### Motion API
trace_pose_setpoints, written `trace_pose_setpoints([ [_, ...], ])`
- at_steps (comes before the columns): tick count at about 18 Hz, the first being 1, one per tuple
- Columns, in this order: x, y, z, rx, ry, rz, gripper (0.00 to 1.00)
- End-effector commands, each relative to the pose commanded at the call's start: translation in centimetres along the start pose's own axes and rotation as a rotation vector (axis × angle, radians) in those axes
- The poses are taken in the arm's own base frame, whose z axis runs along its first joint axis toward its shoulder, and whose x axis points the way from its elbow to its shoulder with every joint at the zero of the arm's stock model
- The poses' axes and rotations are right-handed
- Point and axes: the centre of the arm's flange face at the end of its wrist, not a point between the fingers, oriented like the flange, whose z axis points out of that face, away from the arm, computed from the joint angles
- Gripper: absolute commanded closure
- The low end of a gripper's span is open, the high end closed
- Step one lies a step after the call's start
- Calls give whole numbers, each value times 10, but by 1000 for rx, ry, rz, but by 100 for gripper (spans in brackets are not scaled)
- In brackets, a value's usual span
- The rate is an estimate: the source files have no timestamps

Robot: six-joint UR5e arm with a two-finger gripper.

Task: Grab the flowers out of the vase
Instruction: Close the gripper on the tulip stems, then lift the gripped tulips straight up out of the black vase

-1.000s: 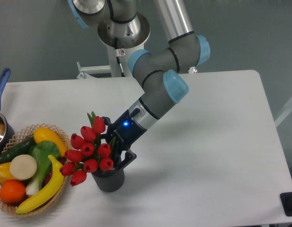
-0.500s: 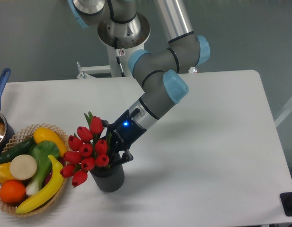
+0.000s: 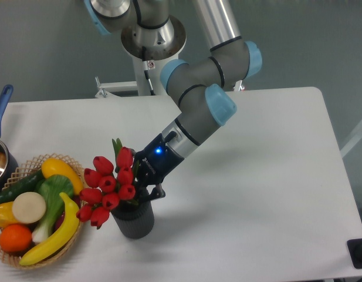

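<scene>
- Right, we're at the grasp step: claw [image 3: 141, 189] sits at the mouth of the vase [image 3: 133, 220], buried in the bunch.
- Flowers [image 3: 109, 183] are directly in front of the claw and slightly to its basket side; stems run down into the vase just below the fingertips.
- Claw state: fingers look drawn in around the stems, but the buds and leaves hide the contact, so we cannot tell for sure whether it has a firm hold.
- Flowers are not out yet; the bunch sits in the vase, leaning toward the basket [image 3: 28, 258].
- Vase stands upright on the table [image 3: 257, 205], right under the claw.
- Next move, our read: confirm grip, then pull up along the stem axis, away from the vase.
- Risk: ribbed vase is small and light, so it could lift or tip with the stems.
- Basket of fruit is just beside the vase, on the far side from the arm; keep the lift clear of it.
</scene>
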Motion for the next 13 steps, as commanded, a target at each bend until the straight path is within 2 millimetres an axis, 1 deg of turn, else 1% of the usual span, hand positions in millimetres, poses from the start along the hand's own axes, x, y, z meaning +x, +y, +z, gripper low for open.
trace_pose_setpoints([
  [5, 4, -22, -23, 64, -18, -31, 62],
  [6, 5, -27, -31, 69, -29, -42, 62],
  [7, 4, -29, -36, 73, -37, -53, 62],
  [9, 4, -37, -42, 100, -37, -59, 62],
  [13, 3, -51, -48, 131, -34, -57, 62],
])
